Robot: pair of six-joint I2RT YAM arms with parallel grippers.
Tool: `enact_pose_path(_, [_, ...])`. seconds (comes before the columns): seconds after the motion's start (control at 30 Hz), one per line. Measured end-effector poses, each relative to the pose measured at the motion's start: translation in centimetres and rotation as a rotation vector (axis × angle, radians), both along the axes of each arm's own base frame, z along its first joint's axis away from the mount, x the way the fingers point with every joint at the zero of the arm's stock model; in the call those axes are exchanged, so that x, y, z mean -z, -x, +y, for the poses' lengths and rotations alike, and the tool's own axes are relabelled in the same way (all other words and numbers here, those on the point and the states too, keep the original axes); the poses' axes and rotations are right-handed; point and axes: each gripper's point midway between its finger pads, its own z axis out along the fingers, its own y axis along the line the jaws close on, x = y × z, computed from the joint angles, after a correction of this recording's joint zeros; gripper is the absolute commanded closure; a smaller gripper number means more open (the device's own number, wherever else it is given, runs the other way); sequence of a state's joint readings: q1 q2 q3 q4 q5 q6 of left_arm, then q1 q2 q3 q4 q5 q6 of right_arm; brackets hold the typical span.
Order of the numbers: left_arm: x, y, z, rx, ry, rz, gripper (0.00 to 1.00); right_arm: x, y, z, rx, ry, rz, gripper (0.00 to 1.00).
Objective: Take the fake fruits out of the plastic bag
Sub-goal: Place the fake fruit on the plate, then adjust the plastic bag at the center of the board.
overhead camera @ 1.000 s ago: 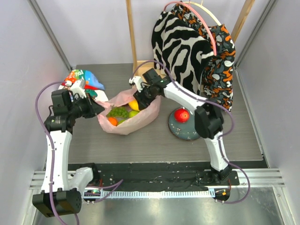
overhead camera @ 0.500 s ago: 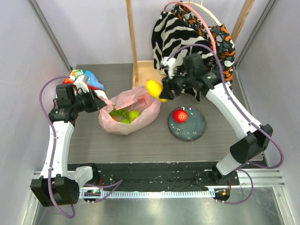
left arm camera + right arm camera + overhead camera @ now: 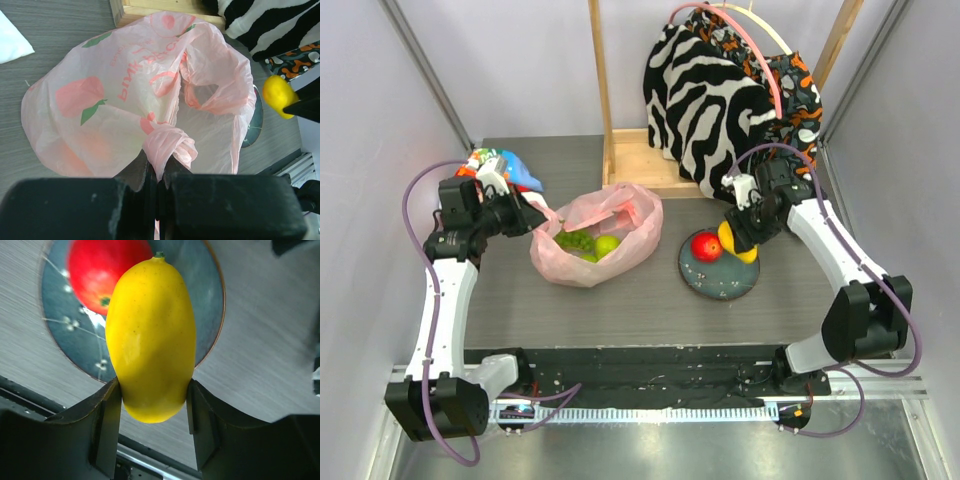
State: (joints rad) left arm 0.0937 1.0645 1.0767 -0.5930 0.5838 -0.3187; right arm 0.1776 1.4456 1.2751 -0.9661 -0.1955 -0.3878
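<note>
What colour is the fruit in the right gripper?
Yellow fruit; clearest in right wrist view.

White arms [image 3: 442, 300], black joints, black left hand [image 3: 534, 221] and right hand [image 3: 740, 240], purple cables [image 3: 412, 215].

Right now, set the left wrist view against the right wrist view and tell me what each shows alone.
Left wrist only: the pink plastic bag, its twisted handle pinched in the shut left gripper, plus zebra-print cloth. Right wrist only: the red apple. Both: the yellow fruit held in the right gripper, and the grey table.
</note>
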Motion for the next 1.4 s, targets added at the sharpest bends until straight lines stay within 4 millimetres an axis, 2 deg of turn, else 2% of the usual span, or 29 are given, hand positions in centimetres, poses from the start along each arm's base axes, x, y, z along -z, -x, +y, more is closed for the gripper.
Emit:
enact_pose_path(0.17, [0.0, 0.0, 0.0, -0.001, 0.0, 0.0, 1.0, 3.8, 0.4, -1.6, 0.041, 0.057, 0.084, 0.81])
enact_pose_path(0.37, [-0.3, 0.2, 0.0, -0.004, -0.004, -0.01, 1.0, 5.5, -1.2, -1.7, 0.049, 0.063, 0.062, 0.79])
enact_pose_path(0.5, [-0.3, 0.2, 0.1, -0.005, -0.005, -0.011, 1.0, 7.1, -1.8, -1.6, 0.029, 0.06, 0.049, 0.74])
enact_pose_path(0.63, [-0.2, 0.3, 0.1, -0.004, -0.007, -0.008, 0.99, 8.6, -2.4, -1.5, 0.013, 0.065, 0.05, 0.41])
enact_pose_path(0.73, [-0.2, 0.3, 0.1, -0.003, -0.008, -0.005, 0.99, 9.1, -2.9, -1.5, 0.006, 0.069, 0.022, 0.3])
enact_pose_path(0.8, [-0.2, 0.3, 0.1, -0.004, -0.009, -0.005, 0.99, 9.4, -3.0, -1.7, 0.006, 0.08, 0.014, 0.06])
enact_pose_path(0.83, [-0.2, 0.3, 0.1, -0.004, -0.01, -0.006, 0.99, 9.5, -2.9, -2.0, 0.01, 0.091, 0.012, 0.02])
enact_pose_path(0.9, [-0.1, 0.3, 0.1, -0.004, -0.011, -0.007, 0.98, 9.1, -2.7, -2.1, 0.011, 0.098, 0.006, 0.0])
enact_pose_path(1.0, [-0.1, 0.3, 0.1, -0.002, -0.011, -0.007, 0.98, 6.4, -2.2, -1.6, 0.002, 0.062, -0.016, 0.0])
enact_pose_path(1.07, [-0.1, 0.3, 0.1, -0.001, -0.01, -0.005, 0.98, 3.0, -2.3, -0.2, -0.02, -0.005, -0.053, 0.0])
enact_pose_path(1.13, [-0.1, 0.5, 0.0, -0.001, -0.008, 0.001, 0.99, -1.3, -3.0, 2.2, -0.06, -0.079, -0.127, 0.0])
enact_pose_path(1.2, [0.2, 1.2, 0.0, -0.001, -0.006, 0.016, 1.0, -6.2, -3.3, 6.7, -0.164, -0.168, -0.227, 0.0])
enact_pose_path(1.27, [0.5, 2.0, -0.2, 0.0, -0.001, 0.033, 1.0, -10.4, -2.2, 12.7, -0.325, -0.266, -0.312, 0.06])
enact_pose_path(1.3, [0.7, 2.5, -0.2, 0.0, 0.001, 0.043, 1.0, -11.8, -1.3, 15.3, -0.399, -0.31, -0.34, 0.08])
enact_pose_path(1.37, [1.0, 3.4, -0.4, 0.001, 0.006, 0.058, 1.0, -13.4, 0.7, 20.2, -0.535, -0.392, -0.349, 0.15])
enact_pose_path(1.4, [1.0, 3.9, -0.4, -0.001, 0.01, 0.066, 1.0, -13.6, 1.0, 22.0, -0.574, -0.422, -0.344, 0.23])
